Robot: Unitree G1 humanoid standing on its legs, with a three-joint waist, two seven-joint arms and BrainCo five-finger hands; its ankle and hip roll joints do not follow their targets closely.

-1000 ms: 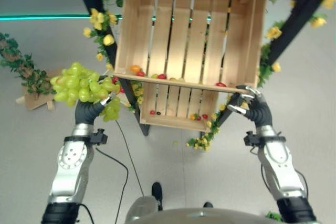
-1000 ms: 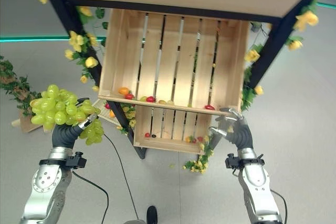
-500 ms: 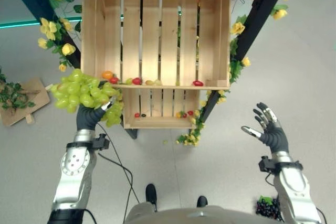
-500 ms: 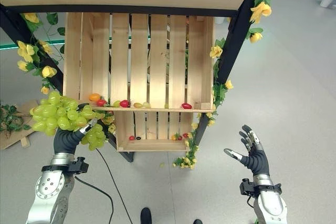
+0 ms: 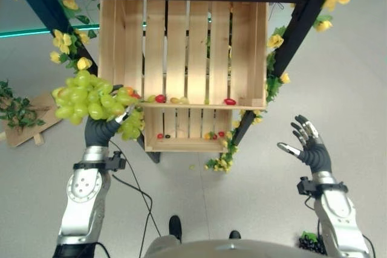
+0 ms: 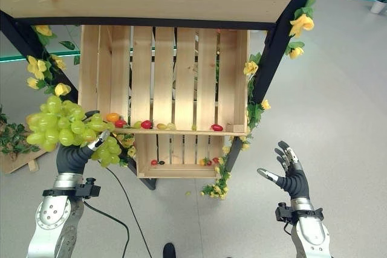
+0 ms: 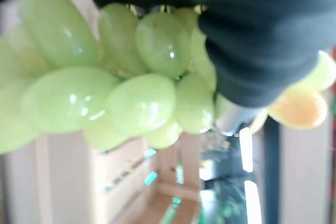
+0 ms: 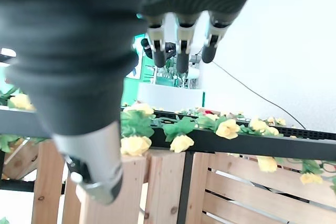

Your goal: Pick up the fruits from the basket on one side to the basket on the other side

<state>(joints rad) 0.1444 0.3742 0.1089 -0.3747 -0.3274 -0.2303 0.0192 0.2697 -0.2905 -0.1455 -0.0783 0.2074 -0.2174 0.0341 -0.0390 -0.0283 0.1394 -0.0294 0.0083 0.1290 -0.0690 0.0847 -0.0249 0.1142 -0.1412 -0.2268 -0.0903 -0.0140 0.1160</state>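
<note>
Grey floor (image 5: 242, 197) below; left hand (image 5: 100, 130) at 9 o'clock clenched round green grapes (image 5: 91, 96), right hand (image 5: 308, 146) at 3 o'clock released, empty. Beyond, wooden crate (image 5: 181, 52) at 12. Risk: loose grapes dropping, bunch snagging crate edge.

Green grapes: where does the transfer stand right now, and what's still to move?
In hand: the left hand is curled round the green grapes, held beside the wooden crate, not set down. The right hand is open, off to the crate's right. Left: small fruits lie on the crate's slats.
</note>
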